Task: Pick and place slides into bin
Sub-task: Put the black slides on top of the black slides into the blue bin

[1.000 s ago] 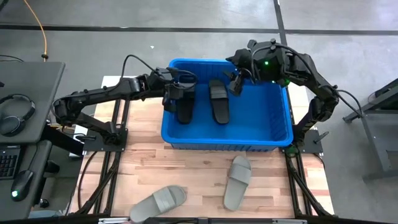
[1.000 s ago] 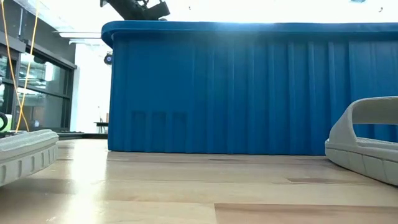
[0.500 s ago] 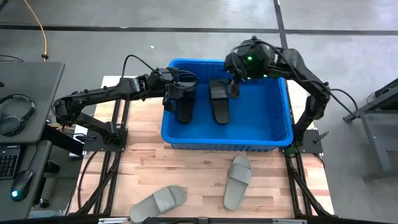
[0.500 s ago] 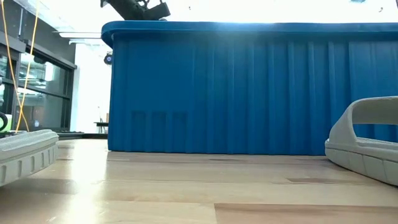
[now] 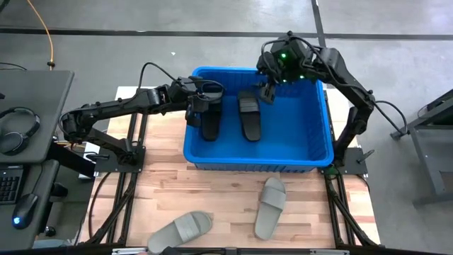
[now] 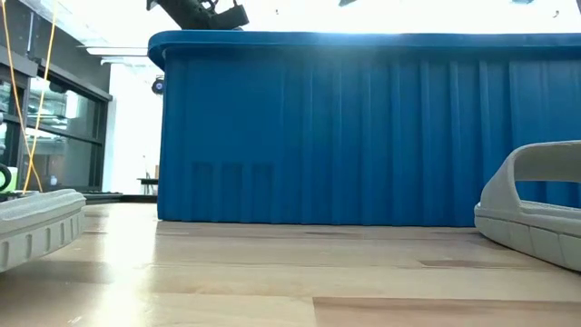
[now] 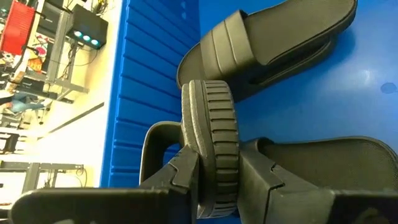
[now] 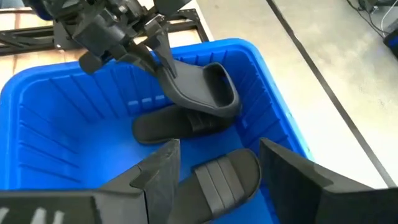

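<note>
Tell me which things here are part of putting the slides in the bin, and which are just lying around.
Part of the job:
- blue bin
- black slide held in left hand
- two black slides in the bin
- two grey slides on the table
- right hand, open

Just lying around:
- headphones
- keyboard

Glossy blue plastic bin (image 5: 311,152), matt prob. foam ribbed slides (image 5: 249,117), pale wood-plank tabletop (image 5: 212,191).

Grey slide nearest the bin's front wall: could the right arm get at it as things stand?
Probably yes. That grey slide lies alone on bare wood in front of the bin, nothing on or against it. The right gripper, jaws open and empty, hangs over the bin's far side, so it must clear the rim first.
</note>
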`<state>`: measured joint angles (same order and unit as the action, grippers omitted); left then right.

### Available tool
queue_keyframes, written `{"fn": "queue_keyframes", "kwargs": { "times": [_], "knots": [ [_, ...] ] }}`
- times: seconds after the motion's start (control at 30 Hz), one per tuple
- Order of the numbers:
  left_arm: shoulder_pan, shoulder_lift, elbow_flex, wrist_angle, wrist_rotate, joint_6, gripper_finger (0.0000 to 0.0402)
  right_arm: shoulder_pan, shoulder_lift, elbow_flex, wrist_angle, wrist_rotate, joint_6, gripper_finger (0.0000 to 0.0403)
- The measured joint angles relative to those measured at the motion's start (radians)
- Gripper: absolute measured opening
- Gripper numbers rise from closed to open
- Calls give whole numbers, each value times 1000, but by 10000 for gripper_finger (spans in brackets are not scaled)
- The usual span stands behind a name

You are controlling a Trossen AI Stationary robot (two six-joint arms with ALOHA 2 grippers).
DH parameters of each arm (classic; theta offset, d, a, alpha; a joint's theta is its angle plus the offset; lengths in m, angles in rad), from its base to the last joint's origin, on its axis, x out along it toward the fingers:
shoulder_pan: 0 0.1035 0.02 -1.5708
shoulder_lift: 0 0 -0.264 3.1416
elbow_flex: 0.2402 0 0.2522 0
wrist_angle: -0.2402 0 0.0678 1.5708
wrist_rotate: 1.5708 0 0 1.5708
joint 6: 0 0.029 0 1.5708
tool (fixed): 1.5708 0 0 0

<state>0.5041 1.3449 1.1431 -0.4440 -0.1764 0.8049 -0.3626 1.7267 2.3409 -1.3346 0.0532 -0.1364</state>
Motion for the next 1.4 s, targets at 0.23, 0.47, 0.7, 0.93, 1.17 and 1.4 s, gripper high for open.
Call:
{"fn": "queue_keyframes", "kwargs": {
  "times": [0.23,0.47,0.7,0.93,1.17,1.4],
  "knots": [
    [0,0,0,0,0,-1,63,-11,-94,-227,151,25,21,172],
    [0,0,0,0,0,-1,64,-36,-408,-751,461,-28,157,142],
    [0,0,0,0,0,-8,64,-64,-424,-923,601,-106,210,165],
    [0,0,0,0,1,-23,65,-87,-265,-845,667,-191,86,204],
    [0,0,0,0,3,-27,65,-101,-148,-794,761,-292,28,244],
    [0,0,0,1,3,-26,65,-95,-122,-763,853,-312,-93,248]
  ]
}}
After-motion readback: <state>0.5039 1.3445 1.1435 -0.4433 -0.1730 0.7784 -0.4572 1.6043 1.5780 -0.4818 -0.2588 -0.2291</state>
